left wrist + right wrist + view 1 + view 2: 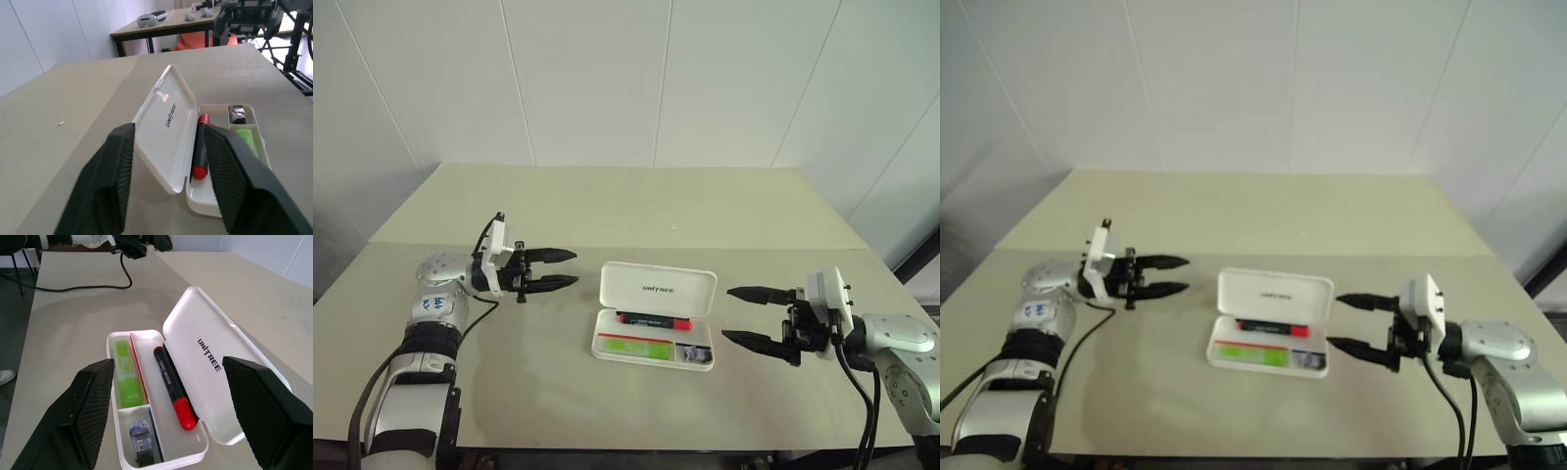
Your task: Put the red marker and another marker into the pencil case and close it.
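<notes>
The white pencil case (pixel 656 289) lies open in the middle of the table, its lid standing up at the back. In its tray the red marker (pixel 653 319) rests along the hinge side. Another marker, a lime-green highlighter (pixel 633 345), lies in the front compartment. Left of the case, my left gripper (pixel 566 269) hovers level and points at the lid, its fingers a little apart with nothing between them. My right gripper (pixel 727 313) hangs right of the case, wide open and empty, aimed at the tray. The right wrist view looks down on the red marker (pixel 171 382) and the highlighter (pixel 126 377).
A small dark block (pixel 687 351) sits in the tray's right-hand compartment. The beige table (pixel 607 206) runs back to a white wall, with a seam across its middle. A black cable (pixel 83 286) trails from my left arm over the table.
</notes>
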Motion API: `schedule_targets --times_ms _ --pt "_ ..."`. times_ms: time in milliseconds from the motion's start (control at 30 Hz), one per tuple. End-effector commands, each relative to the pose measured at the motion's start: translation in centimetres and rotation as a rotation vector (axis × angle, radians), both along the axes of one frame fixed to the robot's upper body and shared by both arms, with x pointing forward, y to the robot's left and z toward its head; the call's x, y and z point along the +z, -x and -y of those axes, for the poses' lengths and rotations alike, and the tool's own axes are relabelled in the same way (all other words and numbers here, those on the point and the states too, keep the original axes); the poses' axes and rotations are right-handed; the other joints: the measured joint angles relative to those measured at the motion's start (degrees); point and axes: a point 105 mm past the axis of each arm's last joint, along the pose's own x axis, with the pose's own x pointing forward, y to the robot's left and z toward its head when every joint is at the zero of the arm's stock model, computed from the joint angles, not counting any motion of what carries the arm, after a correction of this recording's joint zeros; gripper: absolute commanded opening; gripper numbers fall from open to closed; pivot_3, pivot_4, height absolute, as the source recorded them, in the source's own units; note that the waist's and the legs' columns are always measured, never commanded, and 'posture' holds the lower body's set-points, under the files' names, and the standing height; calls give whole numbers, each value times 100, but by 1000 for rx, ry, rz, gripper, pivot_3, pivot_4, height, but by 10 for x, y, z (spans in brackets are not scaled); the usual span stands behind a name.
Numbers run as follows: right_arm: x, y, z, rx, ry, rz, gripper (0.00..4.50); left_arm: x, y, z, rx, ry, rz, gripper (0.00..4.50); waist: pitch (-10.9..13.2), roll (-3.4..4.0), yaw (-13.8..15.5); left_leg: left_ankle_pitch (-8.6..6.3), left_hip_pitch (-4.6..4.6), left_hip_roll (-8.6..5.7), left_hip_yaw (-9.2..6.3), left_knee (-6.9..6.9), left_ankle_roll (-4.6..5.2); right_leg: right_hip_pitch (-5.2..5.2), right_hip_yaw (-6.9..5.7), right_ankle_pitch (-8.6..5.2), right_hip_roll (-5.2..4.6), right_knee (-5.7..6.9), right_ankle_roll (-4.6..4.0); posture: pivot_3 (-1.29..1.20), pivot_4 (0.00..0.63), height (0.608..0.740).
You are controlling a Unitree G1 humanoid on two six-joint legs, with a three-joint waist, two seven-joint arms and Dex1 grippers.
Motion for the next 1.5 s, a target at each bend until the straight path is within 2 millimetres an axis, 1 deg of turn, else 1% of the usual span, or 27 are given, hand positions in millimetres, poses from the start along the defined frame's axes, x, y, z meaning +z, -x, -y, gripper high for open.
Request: schedule_targets --times_ms 33,100,133,333,433,567,700,767,900,967,1200,1367,1500 --pt "10 5 10 -17 -2 48 4500 5 -10 1 28 -28 22 913 0 -1 9 0 -1 -1 0 1 0 0 0 0 0 1 1 0 150 740" --pt "10 5 11 -24 -2 49 4500 2 -17 3 56 -50 11 221 0 -1 9 0 -2 -3 0 4 0 0 0 0 -1 1 2 0 150 740" --pt "10 5 12 -28 -1 51 4500 1 -20 5 72 -68 7 38 1 -1 9 0 -3 -4 0 5 0 0 0 0 -2 1 3 0 150 740" --pt "10 6 14 -40 1 54 4500 -11 -35 15 153 -140 -12 38 1 -2 10 0 -4 -4 -1 8 0 1 0 0 -2 4 7 0 150 740" --pt "10 8 19 -44 4 53 4500 -20 -49 28 242 -202 -6 38 1 -2 14 0 -4 -4 -2 9 0 0 1 -1 -2 9 8 0 150 740" --pt "9 10 23 -48 10 50 4500 -22 -59 45 289 -192 -16 38 3 -5 18 0 -6 -7 -5 19 0 1 1 -1 -2 14 12 0 150 740" --pt "11 12 24 -59 9 58 4500 -20 -50 63 169 -143 -60 38 3 -5 7 0 -10 -8 -4 24 0 1 1 1 -1 15 15 0 150 740" --pt "10 14 26 -67 12 57 4500 -18 -44 68 99 -131 -74 38 3 -5 7 0 -10 -8 -5 24 0 1 1 1 0 15 15 0 150 740" --pt "9 17 28 -79 14 54 4500 -14 -32 69 -21 -119 -110 38 3 -5 4 0 -10 -8 -4 24 0 1 2 1 0 15 15 0 150 740" --pt "9 18 29 -83 13 53 4500 -15 -25 66 -90 -143 -129 38 3 -5 7 0 -10 -9 -5 26 0 1 1 1 0 17 15 0 150 740" --pt "9 17 30 -60 -8 46 4500 -22 -14 67 -184 -226 -134 38 3 -6 8 0 -11 -9 -7 29 0 1 2 1 -1 19 16 0 150 740" --pt "12 14 40 -36 -27 43 4500 -31 -7 71 -243 -295 -111 38 3 -6 8 0 -11 -9 -6 31 0 1 2 1 -1 20 16 0 150 740" --pt "20 11 53 -36 -21 60 4500 -41 -4 74 -274 -378 -69 38 4 -5 9 0 -11 -10 -6 33 0 1 2 1 -2 21 16 0 150 740"
